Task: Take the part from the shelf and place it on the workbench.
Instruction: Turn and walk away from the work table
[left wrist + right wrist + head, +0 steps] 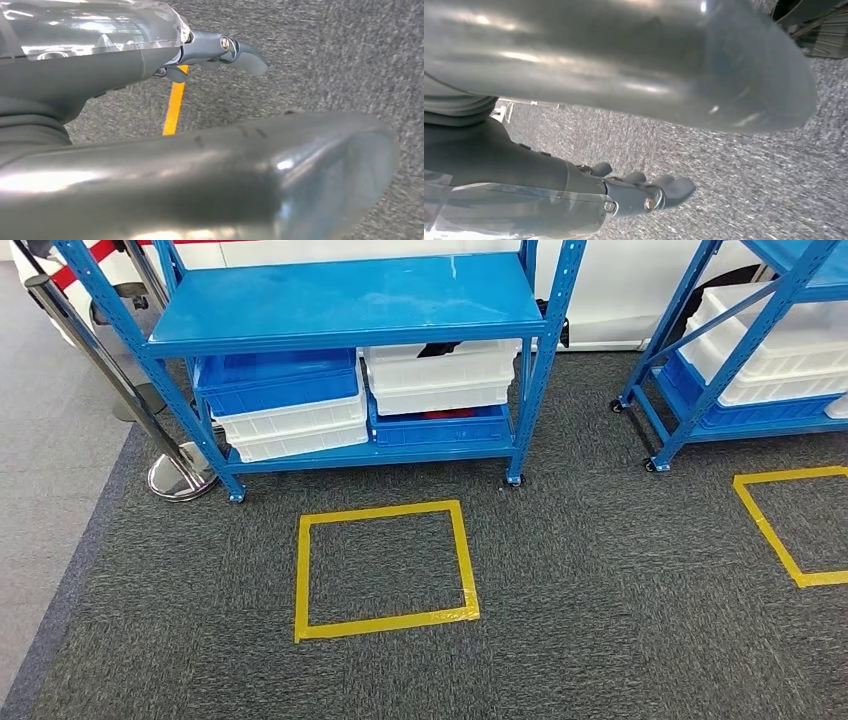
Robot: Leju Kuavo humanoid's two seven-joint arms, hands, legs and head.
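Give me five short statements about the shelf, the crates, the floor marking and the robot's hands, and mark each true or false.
1. The top board of the blue shelf is bare. True.
2. The lower level of the shelf holds only white crates. False: a blue crate lies on top of the white crates at the left, and another blue crate sits under the white crate at the right.
3. A square of yellow tape lies on the carpet in front of the shelf. True.
4. The left hand holds a part. False: it hangs over the carpet with nothing in it.
5. The right hand rests on the shelf. False: it hangs over the carpet.
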